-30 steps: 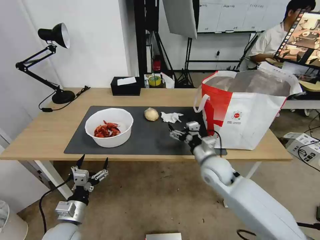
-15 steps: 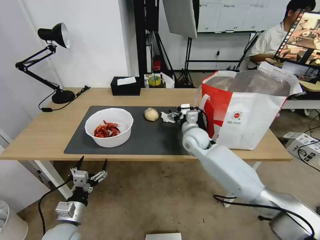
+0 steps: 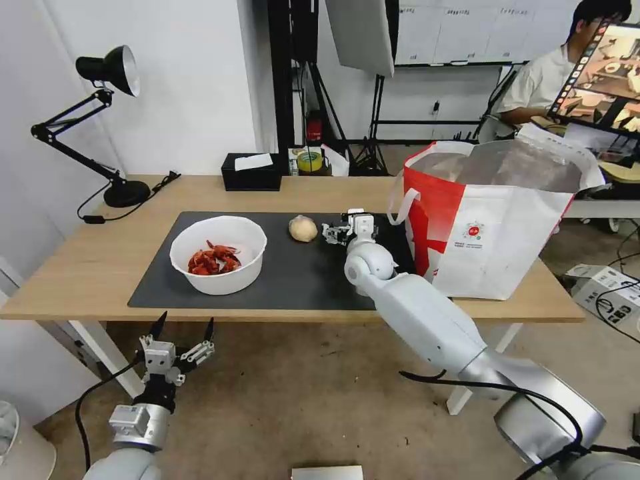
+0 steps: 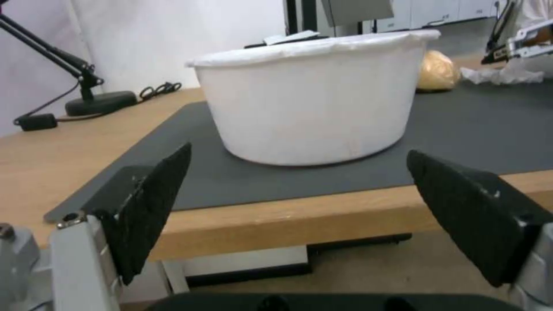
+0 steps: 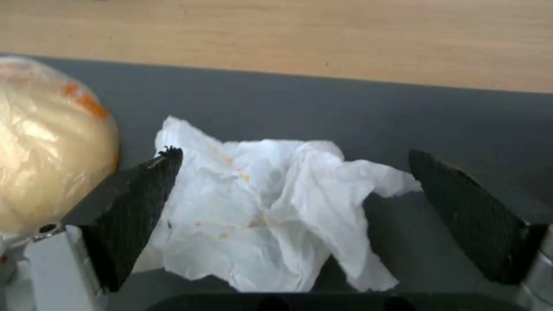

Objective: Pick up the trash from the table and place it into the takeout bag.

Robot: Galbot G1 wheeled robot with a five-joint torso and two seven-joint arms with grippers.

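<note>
Head view, left to right: left gripper (image 3: 182,331) parked below the table (image 3: 80,267) edge, fingers spread, holding nothing — white bowl (image 3: 219,254) of crayfish shells on the dark mat (image 3: 300,273), then beige wrapped ball (image 3: 303,229), then right gripper (image 3: 340,231) low over the crumpled tissue (image 5: 271,207), jaws wide, straddling it, not yet closed — takeout bag (image 3: 493,220) upright at the right end

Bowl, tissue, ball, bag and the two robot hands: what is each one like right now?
Bowl: upright on the mat, red shells inside.
Tissue: crumpled, flat on the mat, between open fingers.
Ball: wrapped, resting beside the tissue.
Bag: standing, mouth open.
Right gripper: open over the tissue.
Left gripper: open, below the table edge.
</note>
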